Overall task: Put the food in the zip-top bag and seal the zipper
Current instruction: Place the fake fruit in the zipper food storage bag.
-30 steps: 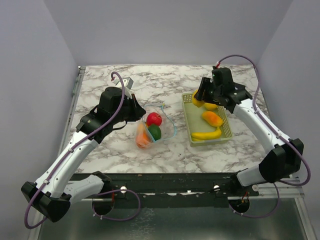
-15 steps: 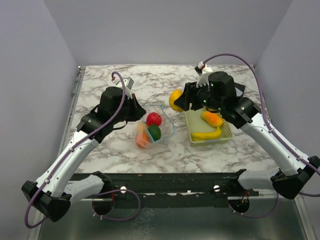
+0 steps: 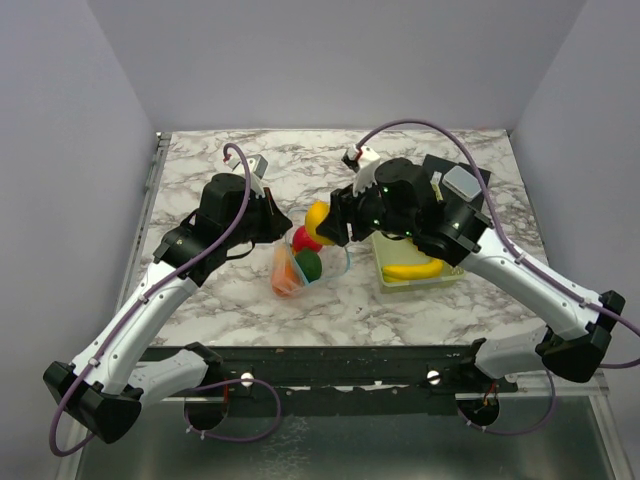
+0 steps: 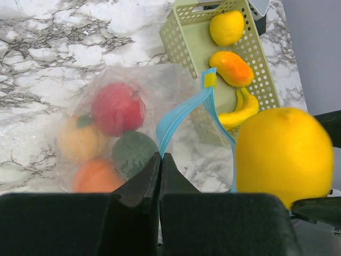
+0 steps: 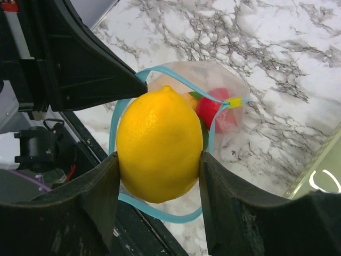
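right gripper (image 5: 160, 160) is partway closed on a big yellow lemon (image 5: 159, 141), one pad on each side at its widest part. it holds the lemon in the air right over the open mouth of the bag (image 4: 160, 80). left gripper (image 4: 161, 160) is closed tight, pinching the blue zipper (image 4: 181, 114) strip on the near side of the mouth, lifted so the loop gapes.

the bag lies on the marble worktop (image 4: 53, 42) between the arms. inside it are a red fruit (image 4: 117, 108), a green one (image 4: 133, 152) and two orange-ish pieces. the green basket (image 4: 181, 42) sits just beside the bag, with a banana (image 4: 242, 109), an orange-yellow piece (image 4: 232, 68) and a small yellow fruit (image 4: 226, 28) in it.

handling guess: the lemon looks like hard, glossy, light toy plastic. it is round and slick and could squirt out of the pads, so a grip across the middle is the safe hold. the bag is thin floppy film with no shape of its own. only the zipper strip has some stiffness, so take hold there. the lemon looks nearly as wide as the mouth and may snag the rim and drag the bag. the seal is not yet started.
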